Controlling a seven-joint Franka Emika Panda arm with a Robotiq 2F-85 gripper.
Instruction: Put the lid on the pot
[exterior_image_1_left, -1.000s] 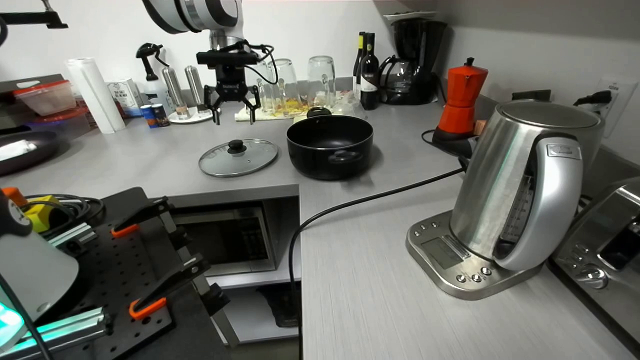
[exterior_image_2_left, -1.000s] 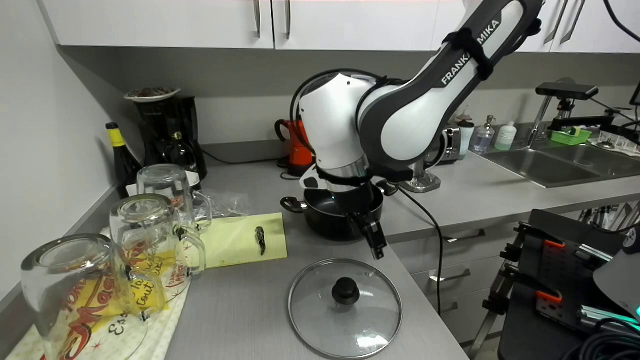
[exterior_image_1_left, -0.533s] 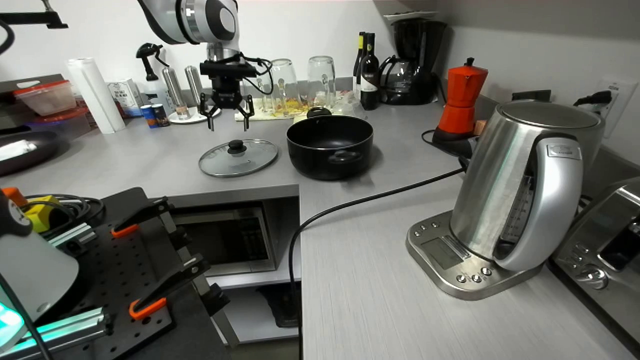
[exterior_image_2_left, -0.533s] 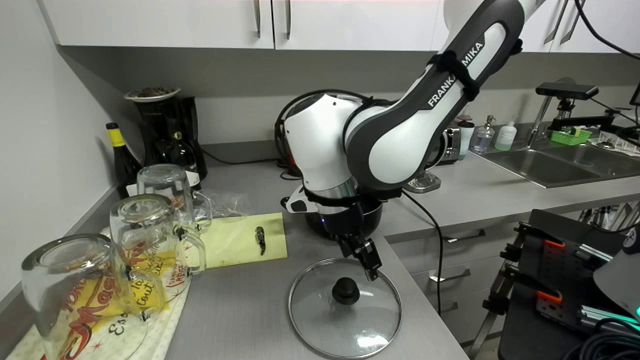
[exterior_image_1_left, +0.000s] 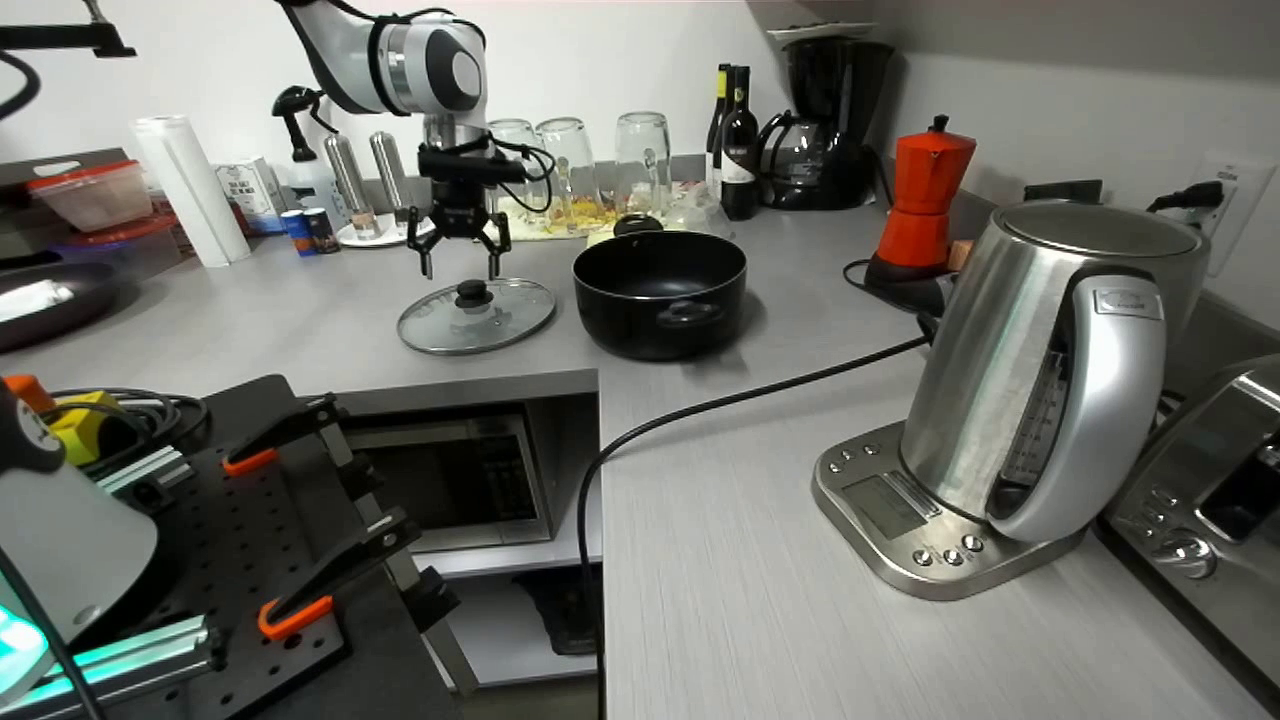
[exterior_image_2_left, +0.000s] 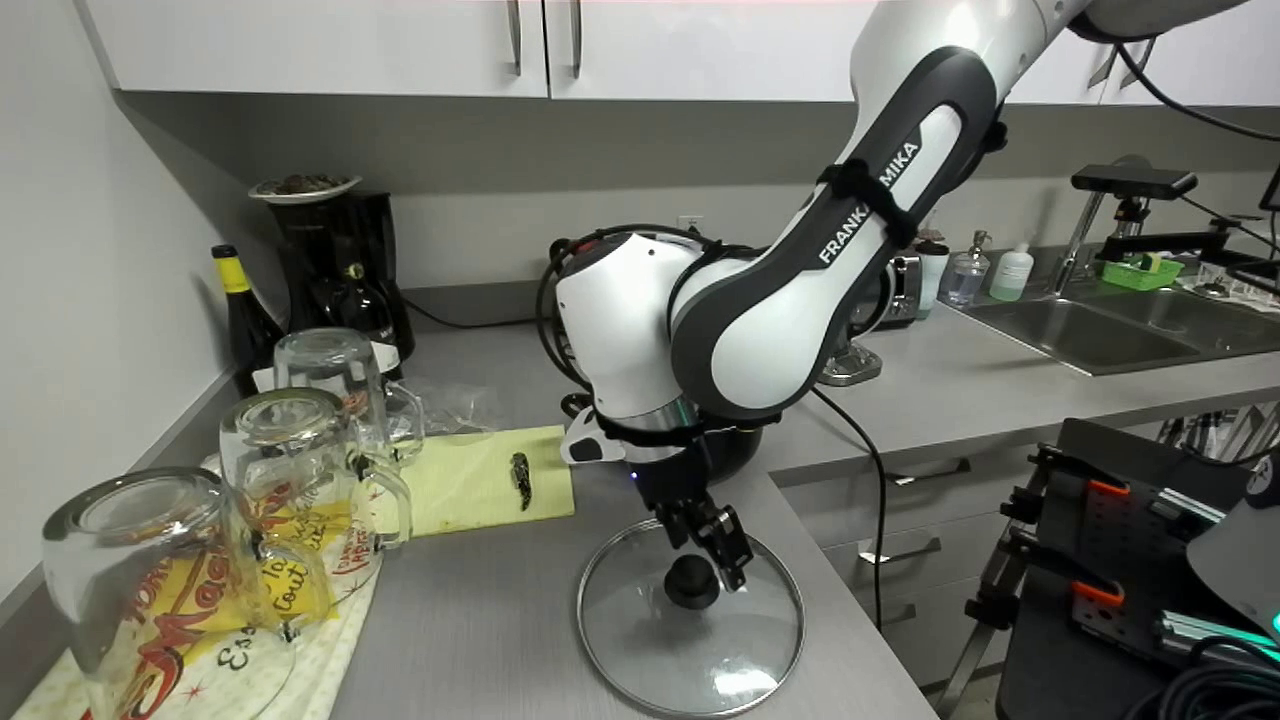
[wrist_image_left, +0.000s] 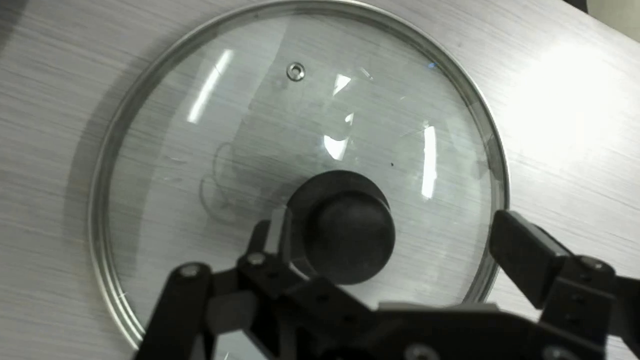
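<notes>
The glass lid lies flat on the counter beside the pot, black knob up; it also shows in an exterior view and the wrist view. The black pot stands uncovered; in an exterior view the arm partly hides it. My gripper is open and empty, pointing down over the lid; it also shows in an exterior view. In the wrist view the knob appears between the open fingers, closer to the left finger. I cannot tell the exact height above the knob.
A steel kettle and a red moka pot stand beyond the pot, with a black cable across the counter. Glass mugs and a yellow sheet with a small dark object lie beside the lid. The counter edge is near.
My gripper has come down and away from the pot, from beside it to over the lid near the knob. The fingers stay open. The lid and the pot have not moved.
</notes>
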